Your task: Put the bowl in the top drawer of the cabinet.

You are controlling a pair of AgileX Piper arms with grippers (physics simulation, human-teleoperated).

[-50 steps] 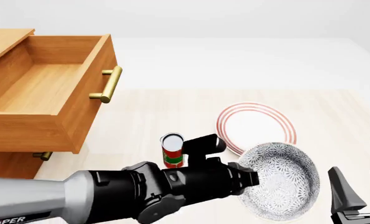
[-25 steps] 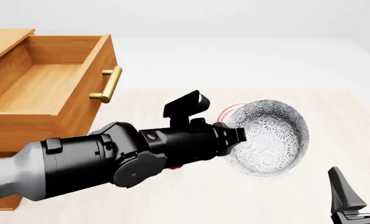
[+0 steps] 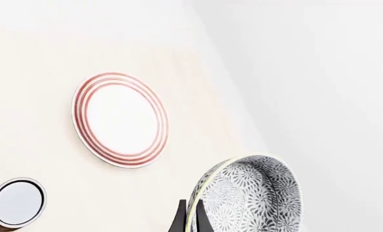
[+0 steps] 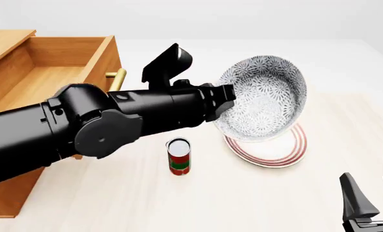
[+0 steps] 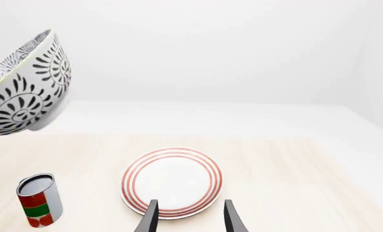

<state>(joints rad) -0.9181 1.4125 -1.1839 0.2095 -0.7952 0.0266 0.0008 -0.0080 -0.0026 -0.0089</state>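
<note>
**Bowl held in the air above the plate, drawer open at the left edge**

The left gripper (image 4: 225, 102) has the bowl (image 4: 263, 98) pinched by its rim: in the left wrist view the two dark fingers (image 3: 180, 222) sit closed on either side of the rim, one inside and one outside. The bowl is off the desk (image 4: 256, 193), tipped steeply so that its patterned inside faces the front camera. It hangs above the plate (image 4: 275, 150), which lies flat on the desk toward the middle, and partly covers the plate's far side in the front view. In the right wrist view the bowl's outer wall (image 5: 23, 92) shows high up, well clear of the desk surface.

A small can (image 4: 179, 155) with a red and green label stands upright on the desk, just beside the plate on the side toward the cabinet.

The cabinet (image 4: 4, 43) stands at the desk's left edge. Its top drawer (image 4: 46, 92) is pulled out and its inside is in view; the brass handle (image 4: 117, 79) on its front is partly hidden behind the left arm. The bowl is well apart from the drawer, off beyond its handle side.

The right gripper (image 5: 190, 217) is low near the desk's near right corner. Its fingers stand apart with nothing between them, pointing toward the plate.
</note>
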